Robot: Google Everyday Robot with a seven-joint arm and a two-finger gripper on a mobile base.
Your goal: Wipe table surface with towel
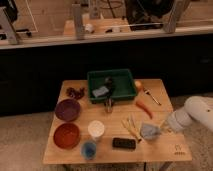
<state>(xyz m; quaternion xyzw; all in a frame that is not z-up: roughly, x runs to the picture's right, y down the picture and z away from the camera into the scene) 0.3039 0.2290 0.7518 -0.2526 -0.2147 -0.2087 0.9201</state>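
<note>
A crumpled grey-blue towel point(148, 132) hangs from my gripper over the wooden table point(165, 150) at the front right. My gripper point(159, 129) comes in from the right on the white arm point(192, 115) and holds the towel's right edge, low over the table top. The towel's right side is partly hidden by the gripper.
A green bin point(112, 85) holding items stands at the back middle. A purple bowl point(67, 109), a red bowl point(66, 135), a white cup point(96, 129) and a blue cup point(89, 149) stand at the left. A black phone point(124, 143), yellow sticks point(130, 127) and a carrot point(144, 107) lie near the towel, and a small round fruit lies beside the green bin.
</note>
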